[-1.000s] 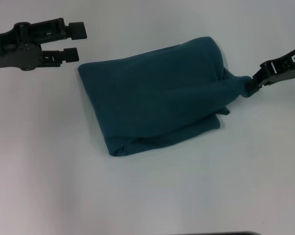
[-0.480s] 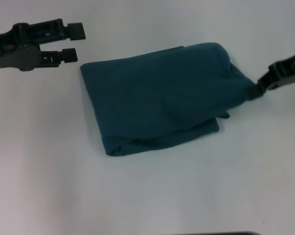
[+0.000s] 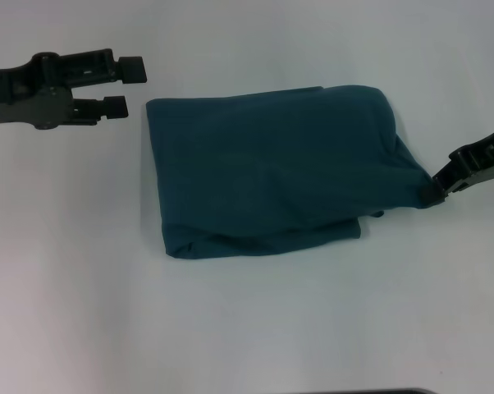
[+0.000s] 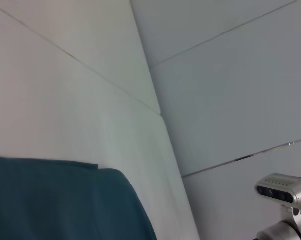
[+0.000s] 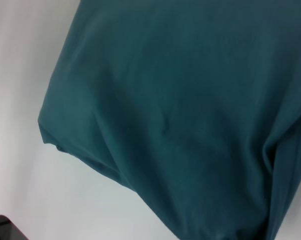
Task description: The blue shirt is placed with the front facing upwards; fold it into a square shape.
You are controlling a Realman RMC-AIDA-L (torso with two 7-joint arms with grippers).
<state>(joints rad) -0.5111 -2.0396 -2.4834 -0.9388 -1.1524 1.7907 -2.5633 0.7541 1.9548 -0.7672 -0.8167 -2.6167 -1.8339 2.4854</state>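
shirt: the shirt (image 3: 272, 168) lies mid-table as a folded, roughly rectangular bundle; plain side up, no lettering showing; near edge uneven, a lower layer peeking out at the near right corner
table: white table (image 3: 247, 328)
step (judged): squaring the final fold by pulling the right corner taut
how to do it well: pull gently and level to the right, low over the table; enough to flatten the bulge near the right edge, not so much that the bundle slides or the layers shear; release only with the corner laid flat
right gripper: right gripper (image 3: 438, 187) at the shirt's right corner; clamped on a pinch of cloth drawn to a point; arm entering from the right edge
left gripper: left gripper (image 3: 120, 84) far left, just clear of the shirt's far left corner; jaws parted, holding nothing; arm level, pointing right
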